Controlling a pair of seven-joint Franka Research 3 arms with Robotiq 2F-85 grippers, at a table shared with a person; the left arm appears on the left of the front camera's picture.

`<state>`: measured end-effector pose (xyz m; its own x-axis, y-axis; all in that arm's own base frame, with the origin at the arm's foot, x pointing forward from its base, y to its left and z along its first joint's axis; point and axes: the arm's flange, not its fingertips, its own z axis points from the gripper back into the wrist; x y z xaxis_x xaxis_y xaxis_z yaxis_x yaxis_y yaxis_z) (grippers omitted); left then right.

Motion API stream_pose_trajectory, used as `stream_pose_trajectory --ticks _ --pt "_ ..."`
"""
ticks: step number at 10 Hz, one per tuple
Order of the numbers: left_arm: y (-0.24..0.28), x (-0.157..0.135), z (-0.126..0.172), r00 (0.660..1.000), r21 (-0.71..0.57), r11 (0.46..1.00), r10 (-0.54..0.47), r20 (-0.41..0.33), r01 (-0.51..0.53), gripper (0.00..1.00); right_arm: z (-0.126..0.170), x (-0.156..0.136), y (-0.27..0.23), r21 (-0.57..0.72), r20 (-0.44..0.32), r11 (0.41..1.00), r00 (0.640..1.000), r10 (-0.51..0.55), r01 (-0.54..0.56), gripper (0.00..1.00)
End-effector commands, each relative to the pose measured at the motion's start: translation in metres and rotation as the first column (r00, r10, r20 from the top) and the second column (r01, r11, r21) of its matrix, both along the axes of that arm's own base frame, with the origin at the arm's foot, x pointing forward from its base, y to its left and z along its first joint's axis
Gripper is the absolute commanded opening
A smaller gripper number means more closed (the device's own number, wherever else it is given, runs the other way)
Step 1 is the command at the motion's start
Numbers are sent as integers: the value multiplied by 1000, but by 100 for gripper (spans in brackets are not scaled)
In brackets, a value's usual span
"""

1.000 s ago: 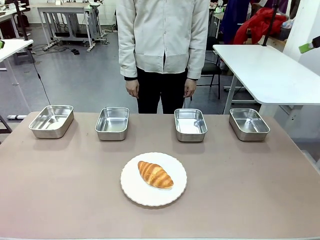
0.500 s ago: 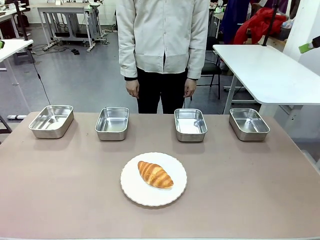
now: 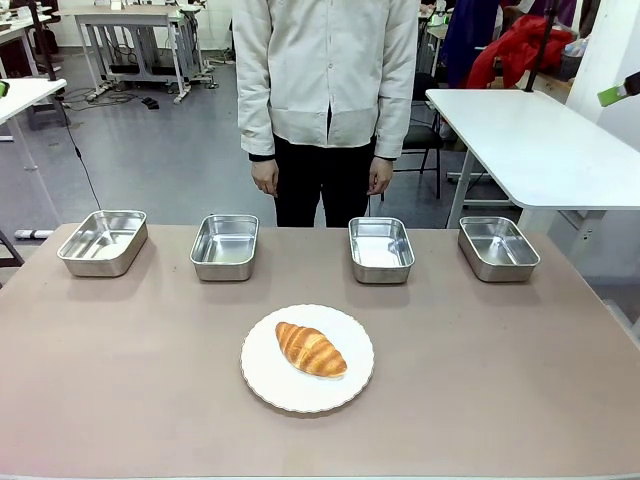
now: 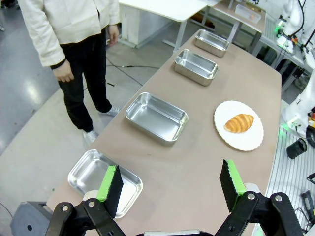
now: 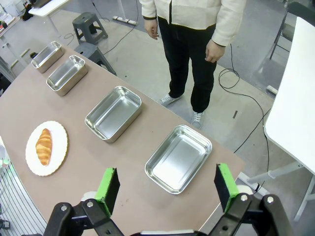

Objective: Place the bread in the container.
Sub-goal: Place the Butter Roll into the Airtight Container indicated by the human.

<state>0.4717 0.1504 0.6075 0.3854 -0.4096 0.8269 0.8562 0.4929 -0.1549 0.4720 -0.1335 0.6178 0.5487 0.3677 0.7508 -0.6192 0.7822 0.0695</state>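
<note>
We saw bread [image 3: 311, 349] lying on white plate [image 3: 262, 388], mid-table [image 3: 500, 400], toward robot's side. Four steel pans [image 3: 224, 246] stood in row along far edge, well apart from plate. Person [image 3: 325, 90] stood behind table, hands hanging. Left gripper [image 4: 170, 167] hung above table, fingers wide apart. Right gripper [image 5: 166, 172] likewise, fingers wide apart.

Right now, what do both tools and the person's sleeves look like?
The left tool and right tool look alike: black linked fingers with bolt heads, each faced with a bright green pad. The person's sleeves are long, cream, with dark cuffs beneath.
</note>
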Motion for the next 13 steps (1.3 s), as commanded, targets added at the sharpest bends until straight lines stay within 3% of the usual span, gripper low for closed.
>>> stream_pose_trajectory --ticks 1,13 --pt "0 0 0 1000 0 1000 -1 1 1 100 1 0 1 9 5 1000 1000 4 -5 100" --pt "0 0 0 1000 0 1000 -1 1 1 100 1 0 1 9 5 1000 1000 4 -5 100"
